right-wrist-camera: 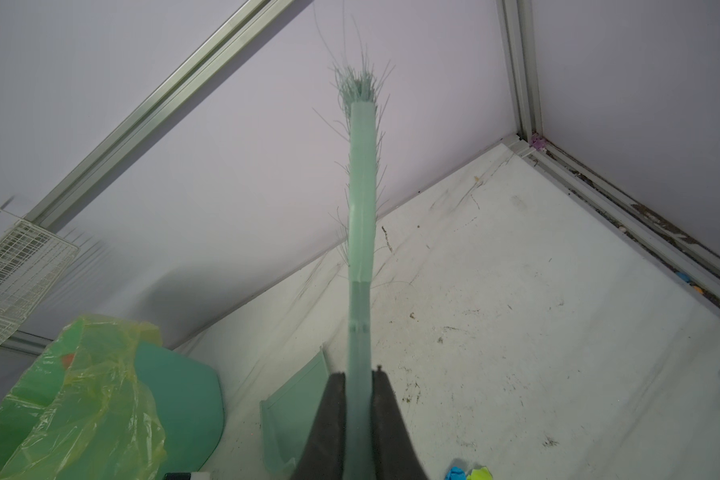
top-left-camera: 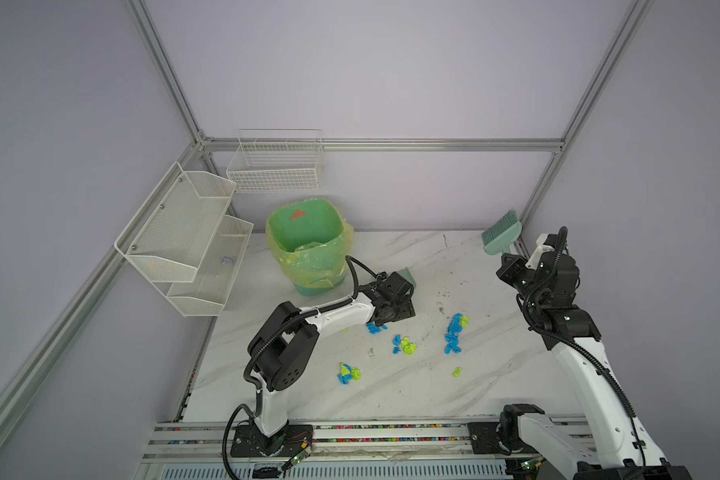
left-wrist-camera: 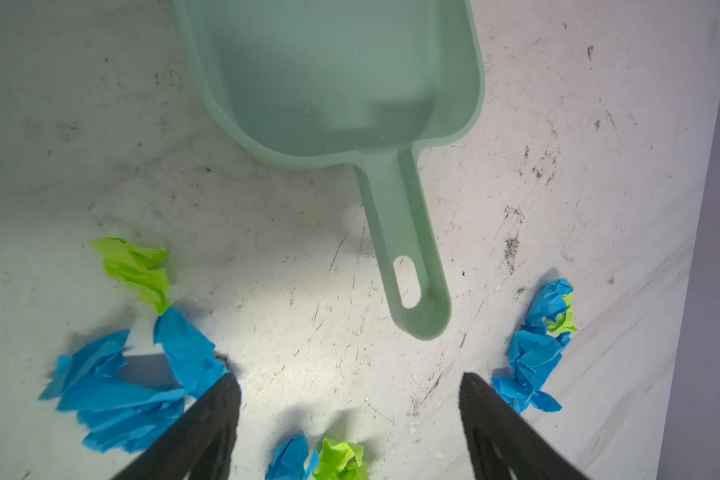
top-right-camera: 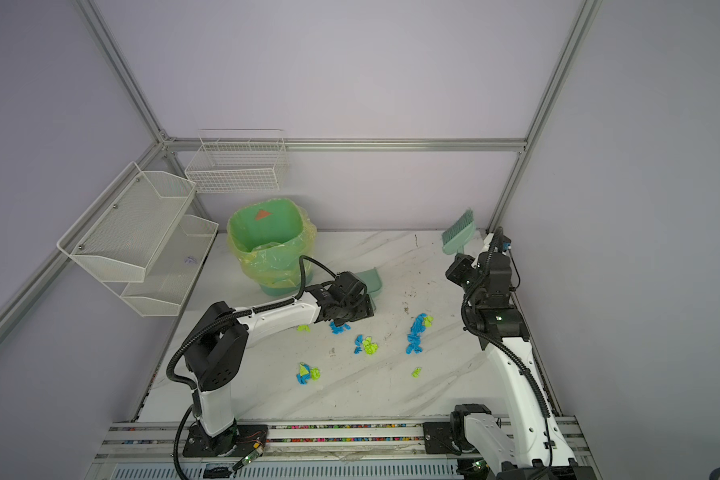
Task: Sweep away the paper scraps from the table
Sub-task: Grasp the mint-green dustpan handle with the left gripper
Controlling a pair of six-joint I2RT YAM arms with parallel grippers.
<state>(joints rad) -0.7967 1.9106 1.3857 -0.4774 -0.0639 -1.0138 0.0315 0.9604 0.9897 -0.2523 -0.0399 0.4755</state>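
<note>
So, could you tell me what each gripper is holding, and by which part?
The right gripper is shut on the brush, gripping it by its handle. The left gripper holds nothing: its jaws stand open, just short of the handle of the dustpan.

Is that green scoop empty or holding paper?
Empty, as far as shown: the dustpan is bare inside, and the paper scraps lie on the table beside it.

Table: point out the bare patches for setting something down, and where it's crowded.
Free: the back strip of the table between the bin and the held brush; also the front band between the paper scraps and the front rail. Crowded: the middle, with scraps beside the dustpan and left arm.
</note>
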